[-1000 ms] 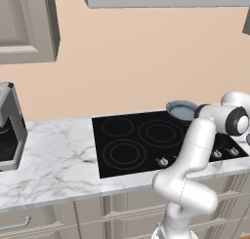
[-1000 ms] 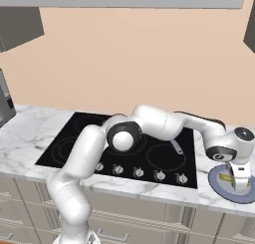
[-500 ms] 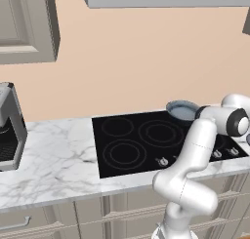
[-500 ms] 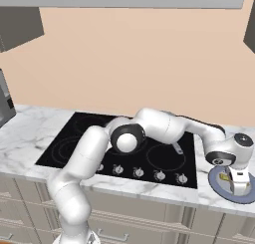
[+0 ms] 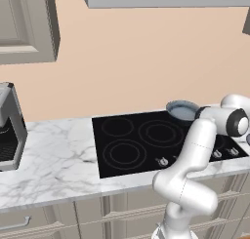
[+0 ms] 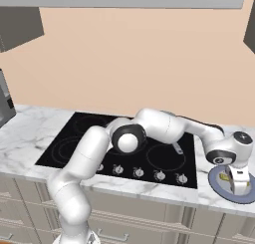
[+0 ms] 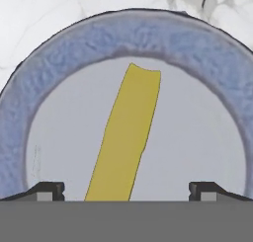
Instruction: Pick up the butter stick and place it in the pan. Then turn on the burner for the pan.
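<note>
Currently the gripper [image 6: 238, 184] hangs straight over a blue-rimmed plate [image 6: 218, 182] on the marble counter [image 6: 30, 126], right of the black cooktop [image 6: 149, 163]. Hand view: butter stick [image 7: 126, 135] lies on the plate's pale centre, a long yellow strip running from between the two fingertips [image 7: 47, 190] up toward the far rim [image 7: 148, 36], slightly tilted. Fingertips sit wide apart, one on each side of the stick, neither touching it — jaws open, nothing gripped.

Right base view: butter stick [image 6: 229, 179] just shows as a yellow sliver beside the gripper on the plate. Arm stretches from the lower left across the cooktop's back half, above the knob row [image 6: 159, 176].

Pan [image 5: 182, 109] is on the rear right burner in the left base view, bluish-grey inside, light rim, partly behind the arm's wrist. In the right base view its handle [image 6: 178, 148] pokes out below the forearm. Pan and plate are well apart.

Coffee machine [image 5: 10, 130] sits at the far left of the counter.
</note>
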You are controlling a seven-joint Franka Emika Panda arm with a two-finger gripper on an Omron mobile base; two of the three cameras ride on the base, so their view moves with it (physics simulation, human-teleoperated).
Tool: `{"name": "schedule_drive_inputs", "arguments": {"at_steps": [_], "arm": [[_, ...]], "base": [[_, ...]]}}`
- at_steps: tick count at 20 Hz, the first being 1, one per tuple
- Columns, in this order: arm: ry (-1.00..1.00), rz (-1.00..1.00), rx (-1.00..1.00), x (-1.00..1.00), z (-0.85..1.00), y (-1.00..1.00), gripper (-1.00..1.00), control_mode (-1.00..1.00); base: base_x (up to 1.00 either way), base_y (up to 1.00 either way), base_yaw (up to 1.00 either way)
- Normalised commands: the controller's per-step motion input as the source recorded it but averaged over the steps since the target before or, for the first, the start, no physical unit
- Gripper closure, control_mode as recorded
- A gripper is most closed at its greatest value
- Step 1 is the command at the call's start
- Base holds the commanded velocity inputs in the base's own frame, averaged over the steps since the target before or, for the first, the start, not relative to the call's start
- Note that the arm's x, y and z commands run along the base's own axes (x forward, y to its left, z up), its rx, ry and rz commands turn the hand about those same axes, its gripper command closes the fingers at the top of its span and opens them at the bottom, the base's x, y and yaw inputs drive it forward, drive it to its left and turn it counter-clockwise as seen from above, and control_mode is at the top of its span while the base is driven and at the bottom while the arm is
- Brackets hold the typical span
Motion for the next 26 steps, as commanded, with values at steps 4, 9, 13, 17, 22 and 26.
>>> {"name": "schedule_drive_inputs", "arguments": {"at_steps": [4,9,13,17,22,26], "arm": [[0.01,0.00,0.00,0.17,-0.27,0.00,-1.00,-1.00],[0.00,0.01,0.00,0.11,-0.35,0.00,-1.00,-1.00],[0.04,0.00,0.00,0.01,-0.47,0.00,1.00,-1.00],[0.07,0.01,0.00,0.00,-0.33,0.00,1.00,-1.00],[0.00,0.00,0.02,0.03,-0.16,0.01,1.00,-1.00],[0.00,0.01,0.01,0.01,0.03,0.13,1.00,-1.00]], "base": [[0.00,0.00,0.00],[0.00,0.00,0.00],[0.00,0.00,0.00],[0.00,0.00,0.00],[0.00,0.00,0.00],[0.00,0.00,0.00]]}}
